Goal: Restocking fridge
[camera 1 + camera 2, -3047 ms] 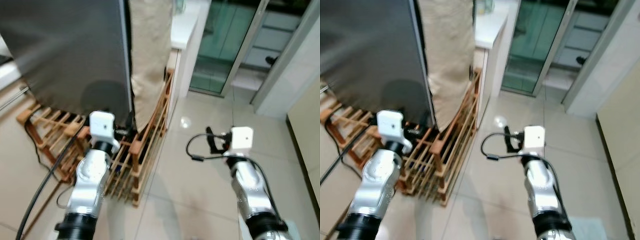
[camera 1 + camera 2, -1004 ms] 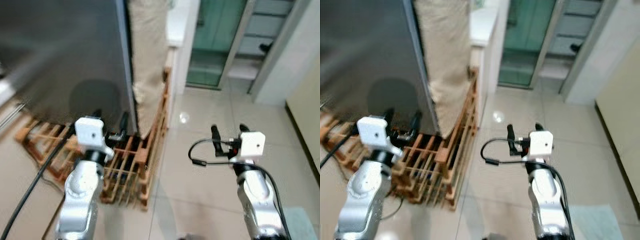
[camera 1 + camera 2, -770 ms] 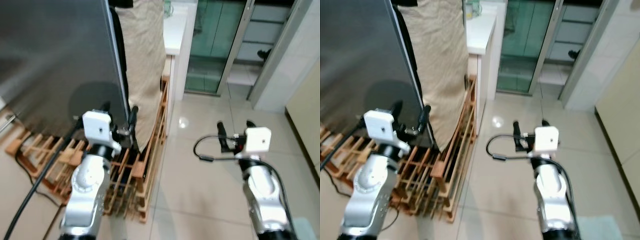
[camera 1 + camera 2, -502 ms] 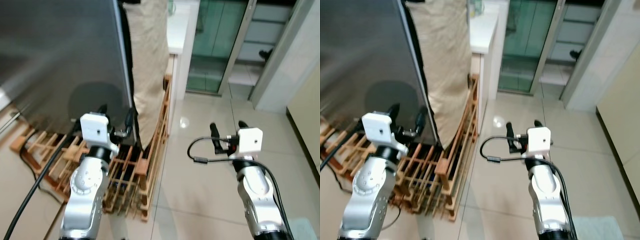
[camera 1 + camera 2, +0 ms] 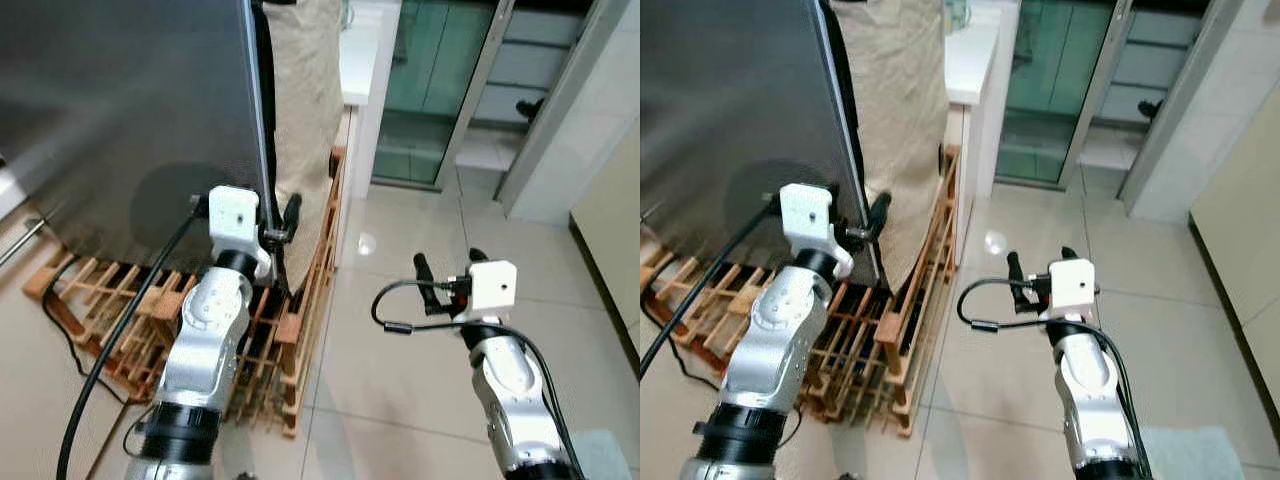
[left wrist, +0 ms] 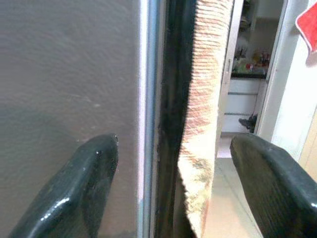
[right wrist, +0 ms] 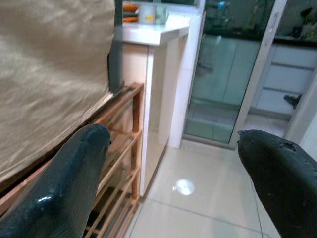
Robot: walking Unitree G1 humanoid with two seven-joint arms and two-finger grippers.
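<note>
L pincer: left gripper (image 5: 245,213) is up at the fridge door's free edge, fingers spread wide, nothing held. Wrist view shows one finger (image 6: 74,196) over the grey door face, the other (image 6: 275,191) out past the hanging cloth; door edge sits in the gap.
R pincer: right gripper (image 5: 445,270) is spread wide too, empty, held out over the tiled floor (image 5: 400,350), well apart from the fridge.
Change: vs 0.5 s ago, L arm has come up and fwd; its wrist box was low by the rack, now sits against the door's lower edge. R arm approx. same pose. Some camera shift as well, so rack/door offsets are not counted as moves.
Meaning: judged approach-to-open step. Door not yet gripped or pulled; restocking proper not begun. No stock item seen in either pincer.
Fridge: fridge door (image 5: 120,110) fills the upper L of head view; dark grey, matt-brushed, shut as far as can be told. Pale metal strip and black seal (image 6: 173,124) run down its edge.
Cloth: beige cloth (image 5: 305,110) hangs just beside the door edge, touching or nearly so; woven, frayed at bottom. Risk: may get caught in the fingers.
Rack: wooden rack (image 5: 280,340) on floor under/beside the fridge; black cable (image 5: 100,340) trails across it.
Beyond: white counter (image 5: 360,50), glass door (image 5: 440,90) behind.
</note>
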